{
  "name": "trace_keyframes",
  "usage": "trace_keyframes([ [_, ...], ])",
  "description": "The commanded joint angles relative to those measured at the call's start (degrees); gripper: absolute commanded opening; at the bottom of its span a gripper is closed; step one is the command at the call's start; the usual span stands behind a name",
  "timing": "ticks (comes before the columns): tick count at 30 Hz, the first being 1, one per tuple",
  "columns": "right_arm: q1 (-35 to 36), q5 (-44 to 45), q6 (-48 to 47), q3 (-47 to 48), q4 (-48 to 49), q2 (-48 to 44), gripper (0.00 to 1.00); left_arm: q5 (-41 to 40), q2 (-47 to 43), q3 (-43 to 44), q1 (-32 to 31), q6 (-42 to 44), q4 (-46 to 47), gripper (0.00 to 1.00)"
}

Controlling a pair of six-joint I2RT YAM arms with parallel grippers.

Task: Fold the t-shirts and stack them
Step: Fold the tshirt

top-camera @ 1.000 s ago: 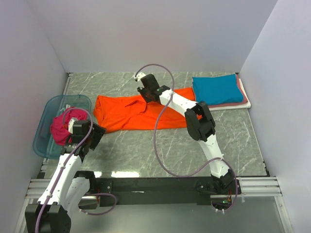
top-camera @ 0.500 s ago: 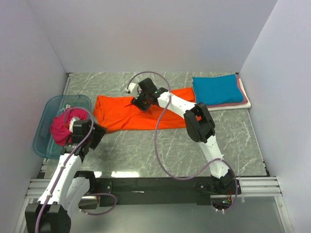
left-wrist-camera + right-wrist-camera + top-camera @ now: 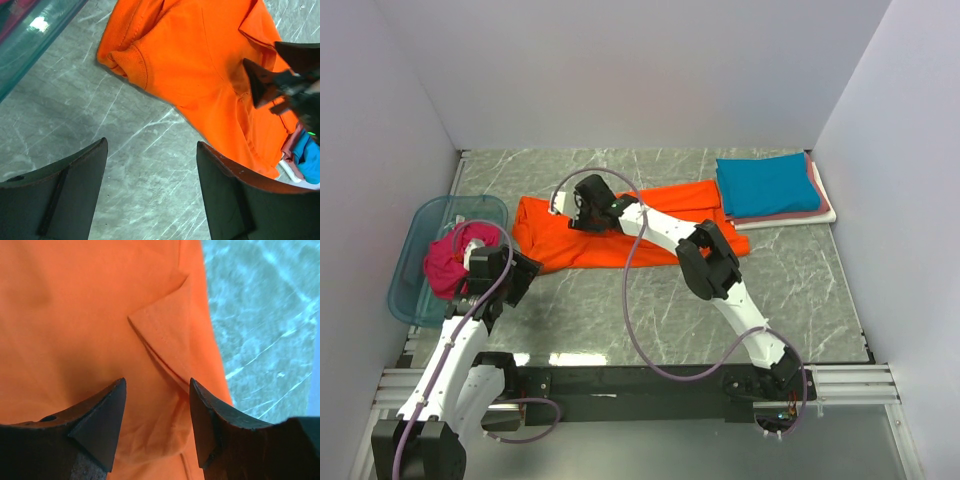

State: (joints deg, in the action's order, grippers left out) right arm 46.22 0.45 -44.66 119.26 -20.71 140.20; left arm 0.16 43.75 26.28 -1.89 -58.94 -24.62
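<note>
My right hand (image 3: 157,390) hangs released, gripping nothing, over the orange t-shirt (image 3: 75,315), which lies spread on the worktop (image 3: 260,340) directly beneath it. A turned-over sleeve flap (image 3: 167,340) sits just ahead of its fingertips. If I close here, I risk pinching only that flap, or an extra layer, and dragging the shirt askew. My left hand (image 3: 151,147) is also released and empty. The shirt's corner lies ahead of it, probably too far off to pin the cloth.

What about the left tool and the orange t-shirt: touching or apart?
Apart. The left wrist view shows the open left tool hovering, with bare table between its fingertips and the nearest edge of the orange t-shirt.
</note>
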Motion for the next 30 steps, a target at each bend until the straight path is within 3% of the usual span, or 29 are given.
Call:
trace_keyframes([
  [1,0.4,4.6,-2.6,3.4,2.9,1.8,0.60,0.5,-0.2,-0.1,0.2,1.7,1.9,0.77],
  [30,0.5,17.2,3.1,9.7,14.1,9.6,0.57,1.0,-0.3,-0.2,0.2,1.6,1.8,0.77],
])
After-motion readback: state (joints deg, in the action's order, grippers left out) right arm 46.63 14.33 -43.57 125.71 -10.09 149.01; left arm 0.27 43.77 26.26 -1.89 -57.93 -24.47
